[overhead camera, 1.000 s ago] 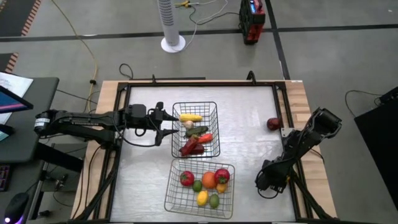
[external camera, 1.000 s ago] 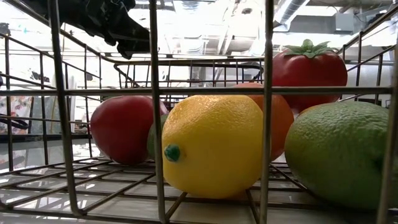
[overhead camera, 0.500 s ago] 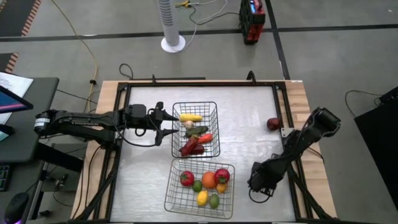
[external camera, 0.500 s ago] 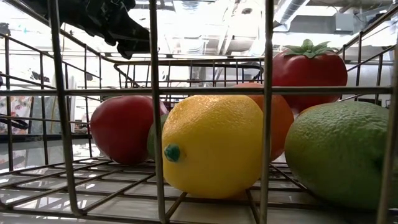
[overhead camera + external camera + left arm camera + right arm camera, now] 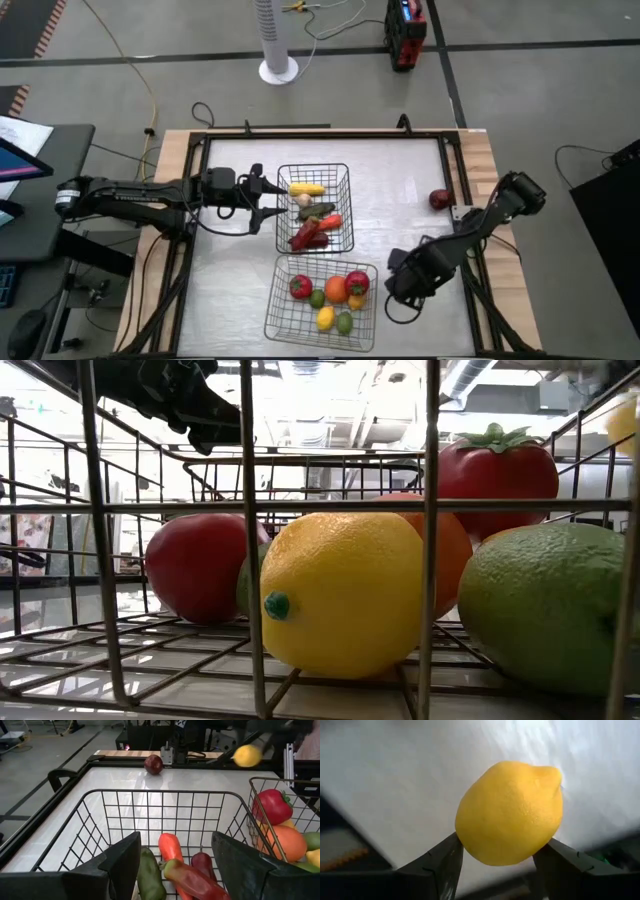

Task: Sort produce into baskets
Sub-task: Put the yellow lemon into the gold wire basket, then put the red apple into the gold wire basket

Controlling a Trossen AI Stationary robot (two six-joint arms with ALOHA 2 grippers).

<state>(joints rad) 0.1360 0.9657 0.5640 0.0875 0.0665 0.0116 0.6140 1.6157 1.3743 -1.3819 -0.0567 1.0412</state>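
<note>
Lemon point(image 5: 509, 813) clamped in the right pincer point(image 5: 392, 277), carried above the bench point(image 5: 400, 200) just beside the fruit basket point(image 5: 285, 320). Step in hand: transport. Next move calls for reaching over that basket's rim and releasing among the round fruit. Left pincer point(image 5: 175, 865) waits with fingers apart at the vegetable basket point(image 5: 150, 795), next to the fruit basket. Left wrist view shows the lemon airborne; high view hides it under the arm. One dark red fruit point(image 5: 439, 199) lies beyond the right arm, unsorted.
</note>
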